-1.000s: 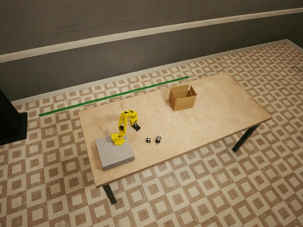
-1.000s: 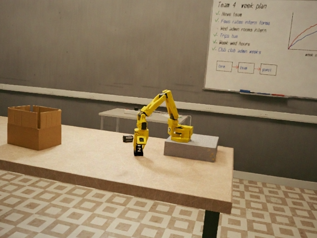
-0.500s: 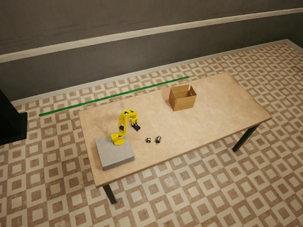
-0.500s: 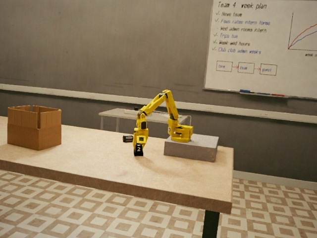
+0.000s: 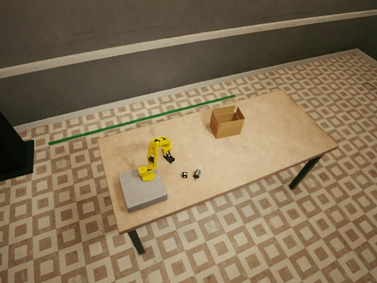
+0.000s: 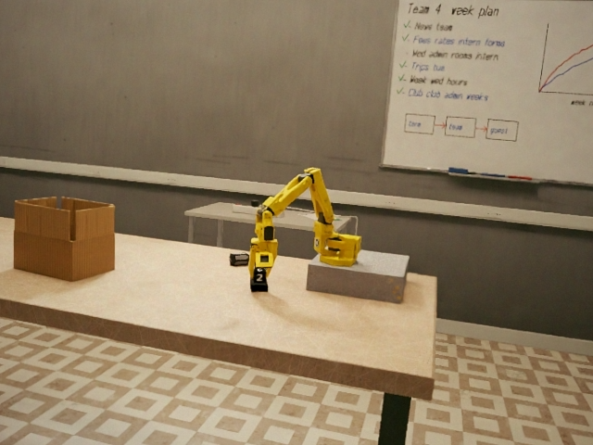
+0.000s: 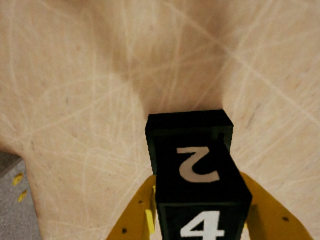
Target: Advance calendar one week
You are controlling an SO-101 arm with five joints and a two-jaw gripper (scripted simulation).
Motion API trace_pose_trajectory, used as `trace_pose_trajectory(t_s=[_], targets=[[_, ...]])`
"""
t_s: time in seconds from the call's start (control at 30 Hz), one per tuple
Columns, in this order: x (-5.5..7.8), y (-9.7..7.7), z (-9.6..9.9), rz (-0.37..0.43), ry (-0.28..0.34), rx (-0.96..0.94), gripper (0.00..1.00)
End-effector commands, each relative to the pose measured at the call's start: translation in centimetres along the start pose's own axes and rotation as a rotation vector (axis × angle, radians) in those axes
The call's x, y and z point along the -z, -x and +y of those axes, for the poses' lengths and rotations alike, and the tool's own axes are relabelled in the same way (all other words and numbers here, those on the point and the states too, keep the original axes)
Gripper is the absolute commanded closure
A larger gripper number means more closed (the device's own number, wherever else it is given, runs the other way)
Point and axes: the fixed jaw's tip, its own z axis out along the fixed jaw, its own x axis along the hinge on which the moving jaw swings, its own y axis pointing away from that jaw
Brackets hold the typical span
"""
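Top: arm's hand over calendar tray on bench; other cube apart.
Ext.: "2" cube at tray.
Wrist: hand part-closed, gripping that cube; prob. seating it. Next: lower flat, then let go.

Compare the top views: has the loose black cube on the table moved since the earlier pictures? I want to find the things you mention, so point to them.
No: the loose black cube [image 5: 184,174] keeps its place relative to the grey block [image 5: 142,188] [image 6: 357,273] [image 7: 17,212].
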Motion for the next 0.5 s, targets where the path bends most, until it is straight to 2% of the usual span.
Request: trace_pose_trajectory(t_s=[0.0, 0.2, 0.47], targets=[[0.5, 0.0, -0.4, -0.008, -0.018, 0.002, 1.00], [0.9, 0.0, -0.3, -0.008, -0.018, 0.002, 1.00], [2.1, -0.1, 0.0, -0.008, -0.018, 0.002, 1.00]])
